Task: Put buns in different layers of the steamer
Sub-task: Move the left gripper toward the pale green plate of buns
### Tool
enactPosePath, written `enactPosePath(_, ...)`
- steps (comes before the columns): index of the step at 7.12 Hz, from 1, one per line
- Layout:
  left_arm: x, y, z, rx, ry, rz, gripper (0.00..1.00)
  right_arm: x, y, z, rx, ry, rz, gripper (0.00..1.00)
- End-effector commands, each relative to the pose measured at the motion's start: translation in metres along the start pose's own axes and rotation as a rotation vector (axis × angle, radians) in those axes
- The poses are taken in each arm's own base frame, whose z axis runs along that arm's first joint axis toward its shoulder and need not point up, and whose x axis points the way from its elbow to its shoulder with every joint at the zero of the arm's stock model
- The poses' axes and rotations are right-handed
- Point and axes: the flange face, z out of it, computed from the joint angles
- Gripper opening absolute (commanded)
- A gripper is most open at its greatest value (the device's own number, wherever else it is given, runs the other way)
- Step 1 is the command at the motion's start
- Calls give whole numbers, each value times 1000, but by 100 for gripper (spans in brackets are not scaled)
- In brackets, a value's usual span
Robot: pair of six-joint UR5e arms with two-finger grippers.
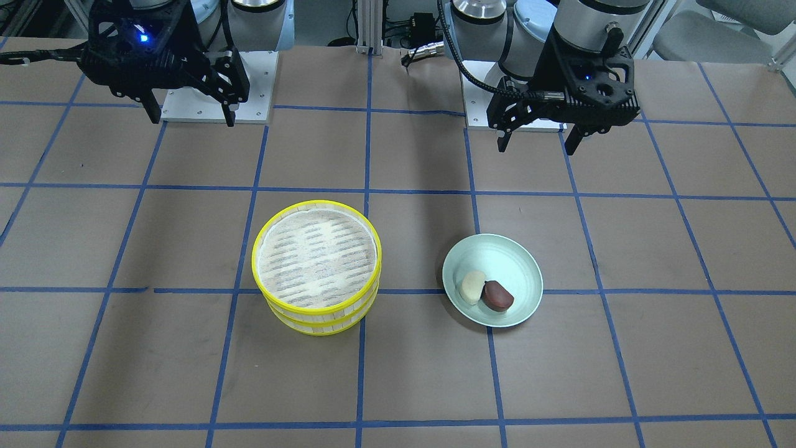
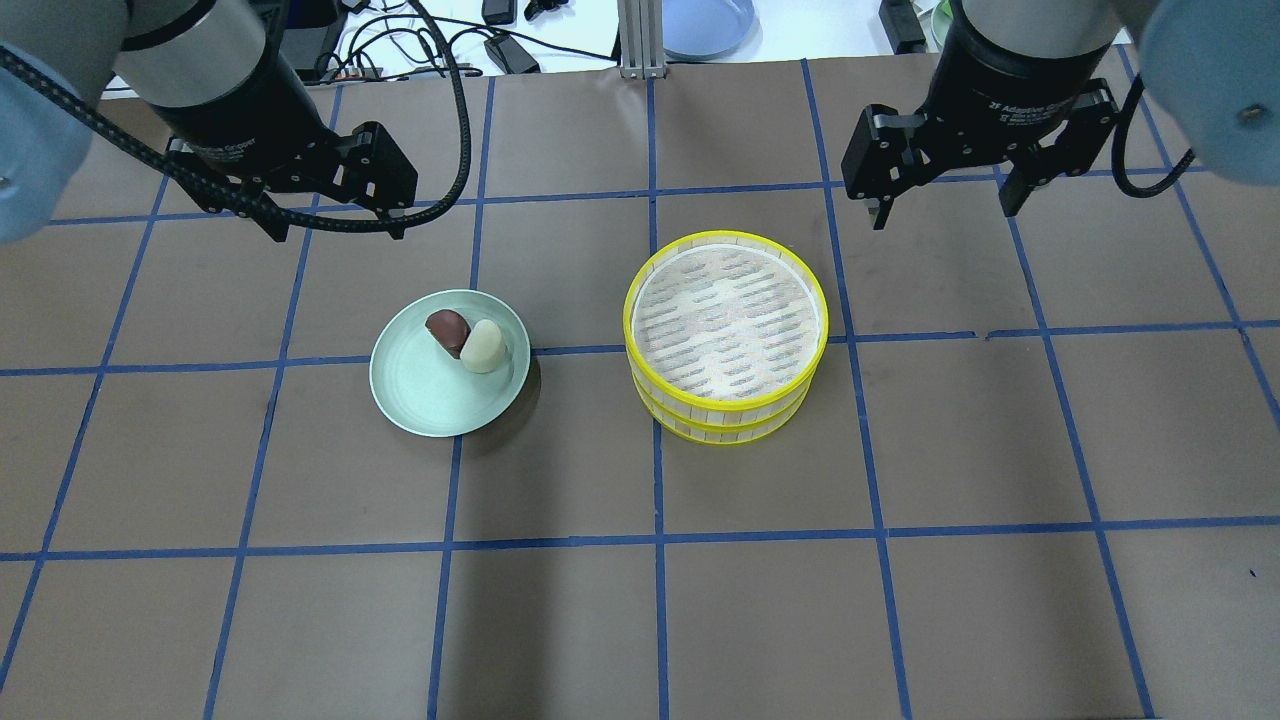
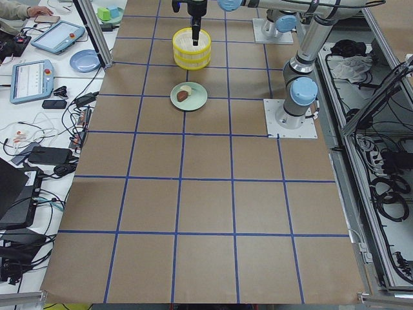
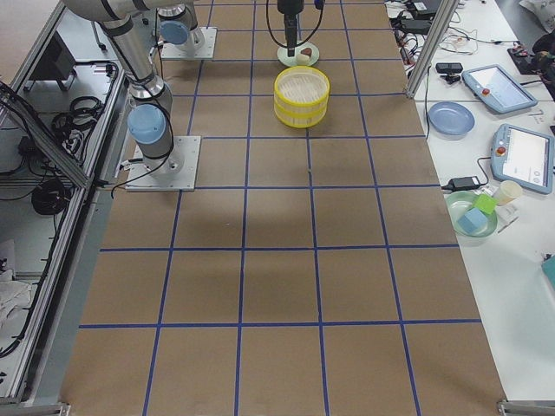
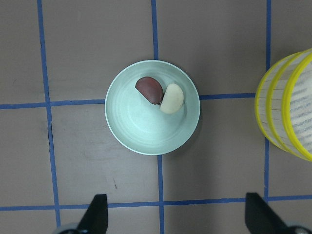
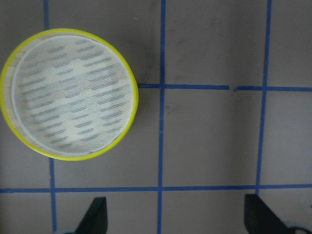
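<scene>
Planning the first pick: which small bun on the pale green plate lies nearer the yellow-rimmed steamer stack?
The cream-white half-moon bun; the dark reddish-brown bun sits on its far side, away from the stack.

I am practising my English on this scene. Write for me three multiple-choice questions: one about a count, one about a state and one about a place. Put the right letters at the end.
1. How many steamer trays are stacked?
A) one
B) two
C) four

2. How is the left pincer?
A) open and empty
B) shut on a bun
C) shut on a tray

3. Where are the white bun and the brown bun?
A) in the steamer trays
B) in the left pincer
C) on the green plate

Answers:
1 B: two layers with yellow rims sit one on the other.
2 A: it is spread wide above the table, with nothing in it.
3 C: both lie side by side on the plate, touching each other.
</scene>
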Motion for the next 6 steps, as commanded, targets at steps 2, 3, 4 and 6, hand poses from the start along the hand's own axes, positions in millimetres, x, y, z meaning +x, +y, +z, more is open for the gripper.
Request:
enactPosePath(2, -3, 0, 49, -86, 1, -3, 100, -8, -8, -7, 96, -90, 21, 98)
enactPosePath(3, -3, -3, 57, -43, 1, 17, 100, -9, -7, -8, 99, -92, 19, 100)
enactPosePath(4, -4, -5, 56, -24, 0, 17, 100, -8, -6, -6, 87, -88, 12, 100)
enactPosePath(6, -6, -5, 53, -18, 1, 15, 100, -5, -5, -4, 70, -59, 5, 100)
